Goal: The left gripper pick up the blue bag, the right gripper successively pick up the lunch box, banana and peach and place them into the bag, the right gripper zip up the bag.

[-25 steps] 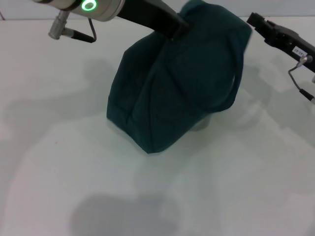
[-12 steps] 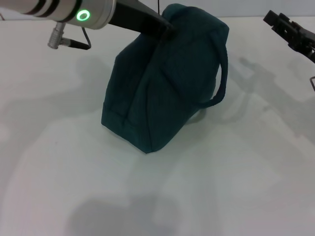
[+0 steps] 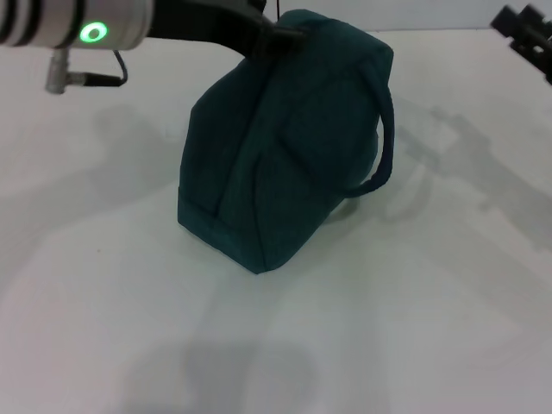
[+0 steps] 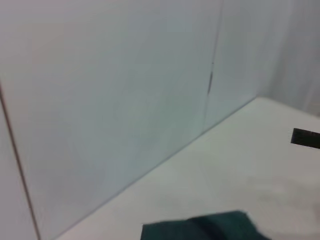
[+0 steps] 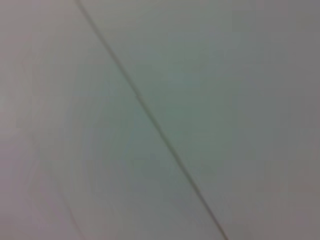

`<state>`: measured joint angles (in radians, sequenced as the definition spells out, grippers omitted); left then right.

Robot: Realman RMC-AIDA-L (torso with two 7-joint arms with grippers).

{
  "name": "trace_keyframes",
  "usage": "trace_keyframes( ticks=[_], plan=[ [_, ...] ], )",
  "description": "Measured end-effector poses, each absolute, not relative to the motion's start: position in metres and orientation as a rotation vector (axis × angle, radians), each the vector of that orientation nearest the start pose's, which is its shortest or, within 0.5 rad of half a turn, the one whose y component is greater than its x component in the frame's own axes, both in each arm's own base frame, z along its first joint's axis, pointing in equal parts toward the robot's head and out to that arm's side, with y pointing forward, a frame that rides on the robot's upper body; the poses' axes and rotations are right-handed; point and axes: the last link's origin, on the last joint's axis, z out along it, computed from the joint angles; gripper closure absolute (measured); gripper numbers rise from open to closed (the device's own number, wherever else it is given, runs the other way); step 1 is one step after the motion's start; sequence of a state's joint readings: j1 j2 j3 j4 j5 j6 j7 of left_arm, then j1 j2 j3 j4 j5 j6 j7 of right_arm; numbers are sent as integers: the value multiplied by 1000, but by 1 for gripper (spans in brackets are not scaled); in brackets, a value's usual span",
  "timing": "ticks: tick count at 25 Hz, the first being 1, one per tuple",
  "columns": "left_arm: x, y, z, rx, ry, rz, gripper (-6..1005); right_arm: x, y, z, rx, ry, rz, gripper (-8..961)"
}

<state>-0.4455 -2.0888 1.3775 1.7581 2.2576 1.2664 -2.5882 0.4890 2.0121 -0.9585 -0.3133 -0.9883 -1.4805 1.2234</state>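
The blue bag stands on the white table, closed, its top drawn up to a peak. One loop handle hangs down its right side. My left gripper is at that peak, opening to let go of the bag's top edge, and its arm with the green light ring reaches in from the upper left. A strip of the bag shows in the left wrist view. My right gripper is far off at the upper right edge, mostly cut off. The lunch box, banana and peach are out of view.
A pale wall with a vertical seam rises behind the table. A dark piece juts in at the edge of the left wrist view. The right wrist view holds only a pale surface with a seam.
The left arm has swung to the left and drawn the bag's top a little left and more upright. The right gripper has pulled back to the upper right, almost out of the picture.
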Motion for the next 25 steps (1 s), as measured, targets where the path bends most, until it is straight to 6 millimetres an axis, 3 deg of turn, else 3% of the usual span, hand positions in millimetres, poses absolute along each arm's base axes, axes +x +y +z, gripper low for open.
trace_keyframes(
  ticks=[3, 6, 11, 19, 25],
  plan=[
    [-95, 338, 60, -2523, -570, -496, 316, 259, 335, 48, -2082, 653, 1447, 93],
    [-110, 325, 69, -2531, -514, -666, 214, 255, 318, 54, -2179, 523, 1457, 92],
    [-157, 302, 73, -2493, -449, -903, 106, 255, 287, 52, -2364, 340, 1402, 91],
    [-266, 266, 49, -2417, -436, -1001, 108, 272, 253, 24, -2597, 255, 1230, 92],
    [-311, 231, 27, -2280, -357, -1019, 110, 296, 241, 6, -2581, 347, 1099, 92]
  ],
)
